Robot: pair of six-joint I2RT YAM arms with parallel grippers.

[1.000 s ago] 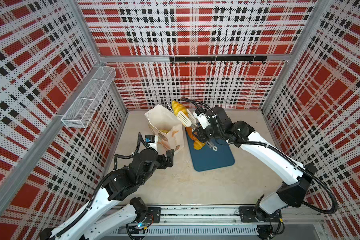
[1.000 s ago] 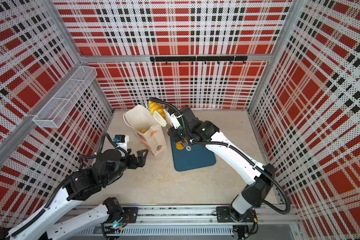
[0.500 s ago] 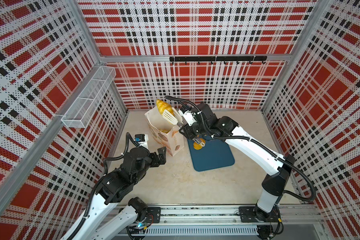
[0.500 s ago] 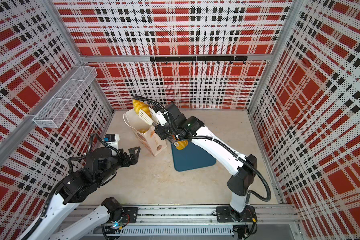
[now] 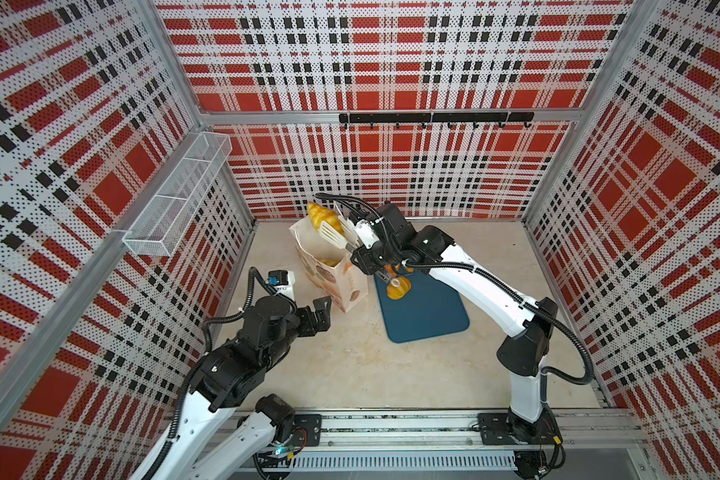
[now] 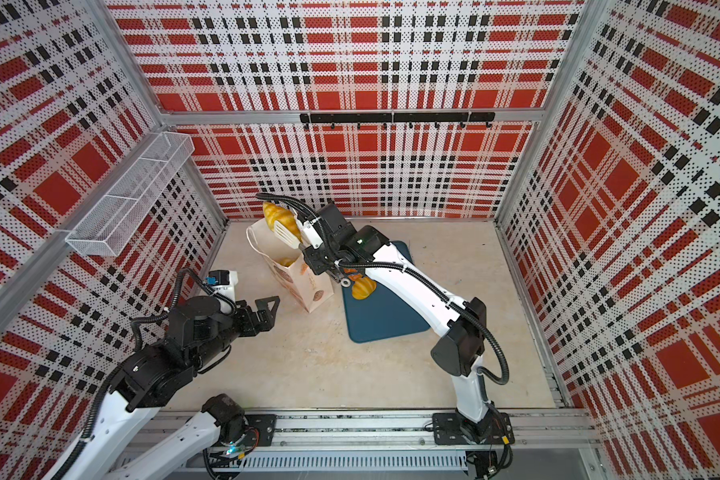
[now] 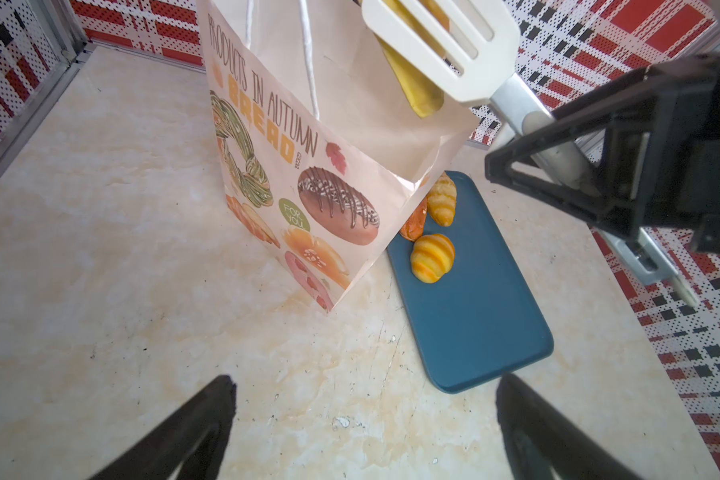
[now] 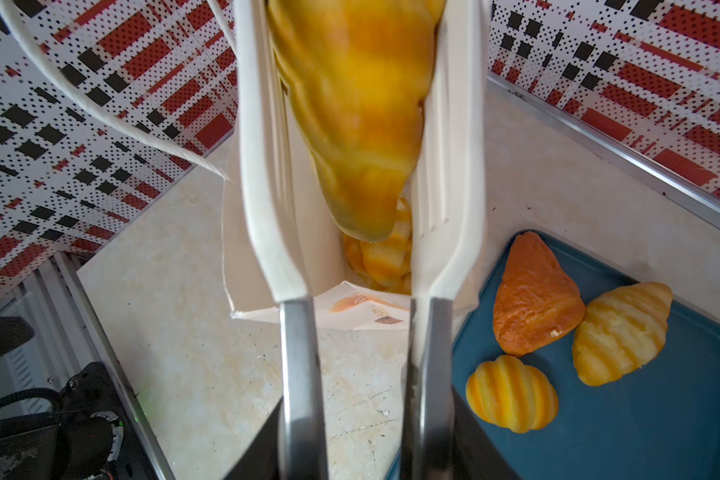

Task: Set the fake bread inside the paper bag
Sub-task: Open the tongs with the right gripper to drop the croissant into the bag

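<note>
My right claw is clenched on the steel arms of white slotted plastic tongs. Between their paddles a glossy golden-yellow toy croissant hangs tip-down over the open mouth of the tall cream-white paper carrier bag. My left claw gapes empty over bare beige tabletop near the bag. The flat dark-blue tray lies just beside the bag's corner.

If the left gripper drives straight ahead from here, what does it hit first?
Most likely the paper bag: its near bottom corner stands just ahead of the open left gripper. The blue tray lies close beside it, so I'm not certain.
</note>
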